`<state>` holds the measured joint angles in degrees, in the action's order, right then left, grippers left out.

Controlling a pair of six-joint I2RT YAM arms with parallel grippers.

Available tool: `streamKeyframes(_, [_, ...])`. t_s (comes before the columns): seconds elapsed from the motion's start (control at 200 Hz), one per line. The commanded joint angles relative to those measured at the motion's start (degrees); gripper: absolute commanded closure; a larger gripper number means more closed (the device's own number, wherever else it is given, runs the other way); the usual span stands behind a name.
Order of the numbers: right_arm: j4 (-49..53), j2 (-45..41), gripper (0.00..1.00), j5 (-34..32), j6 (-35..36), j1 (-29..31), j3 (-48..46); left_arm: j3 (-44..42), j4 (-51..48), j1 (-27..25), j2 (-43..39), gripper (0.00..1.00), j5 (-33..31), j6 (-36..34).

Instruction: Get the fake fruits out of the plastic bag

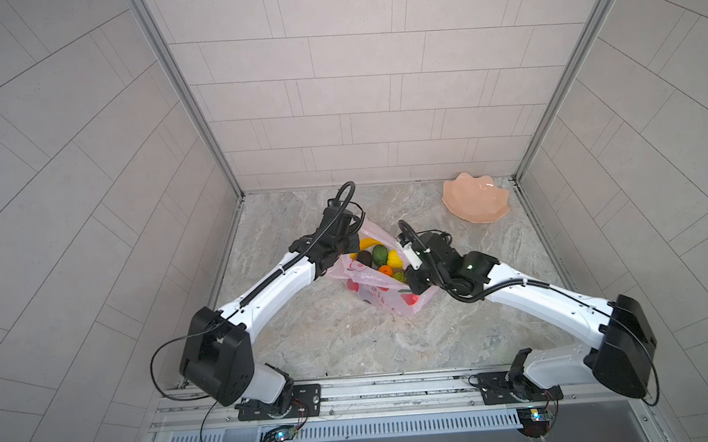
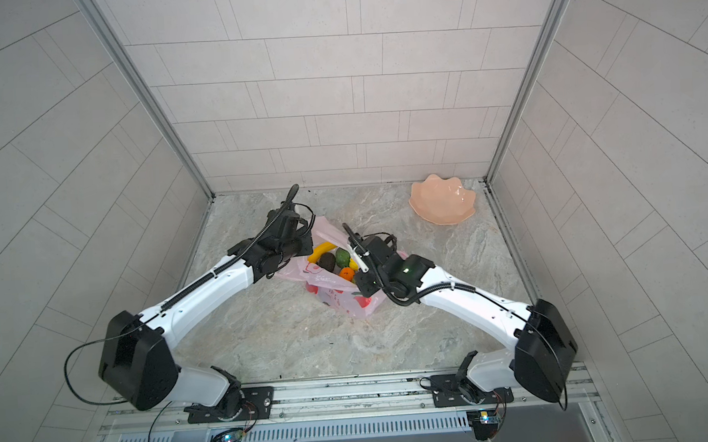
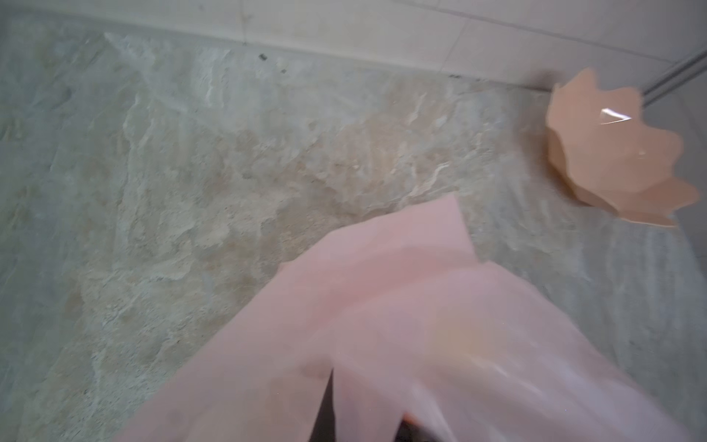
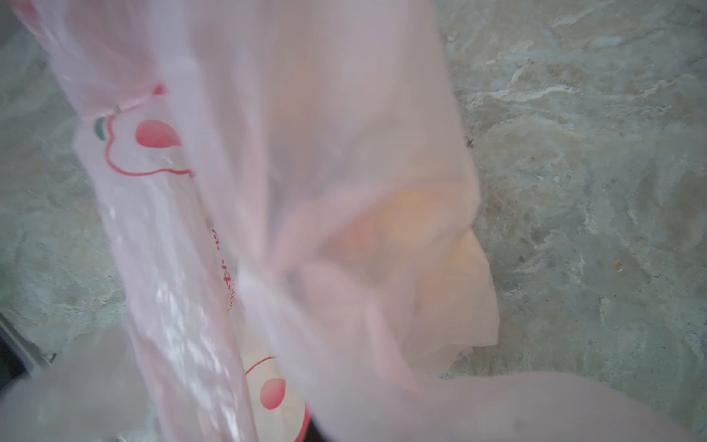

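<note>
The pink plastic bag (image 1: 383,299) (image 2: 340,301) stands mid-table with its mouth spread wide between my two grippers. Inside lie fake fruits: a yellow banana (image 1: 368,243), a dark avocado (image 1: 364,258), a green fruit (image 1: 380,253), a yellow lemon-like fruit (image 1: 394,259), an orange (image 1: 385,270) and a bumpy green fruit (image 1: 399,276). My left gripper (image 1: 354,243) is shut on the bag's far-left rim. On the right rim sits my right gripper (image 1: 403,248), shut on the film. Pink film (image 3: 382,325) (image 4: 306,191) covers the jaws in both wrist views.
A peach scalloped bowl (image 1: 474,203) (image 2: 442,200) (image 3: 608,160) sits at the back right corner, near the tiled wall. Metal frame posts run along both side edges of the marble table (image 1: 350,343).
</note>
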<state>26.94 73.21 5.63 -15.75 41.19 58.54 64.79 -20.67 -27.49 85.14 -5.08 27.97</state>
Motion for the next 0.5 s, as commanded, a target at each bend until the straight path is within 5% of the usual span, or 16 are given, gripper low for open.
streamKeyframes(0.0, [-6.6, -6.1, 1.00, 12.2, -2.1, -5.7, -2.6, -3.3, -4.6, 4.4, 1.0, 1.00, 1.9, 3.9])
streamKeyframes(0.23, [-19.8, -9.2, 1.00, 25.3, -12.7, -19.3, -10.1, -12.5, 2.0, 10.6, -1.5, 1.00, 9.8, 3.4])
streamKeyframes(0.495, [-21.7, 0.0, 1.00, 25.2, -19.5, -27.1, -10.8, -20.7, 10.9, 12.2, -8.4, 1.00, 16.0, 4.9])
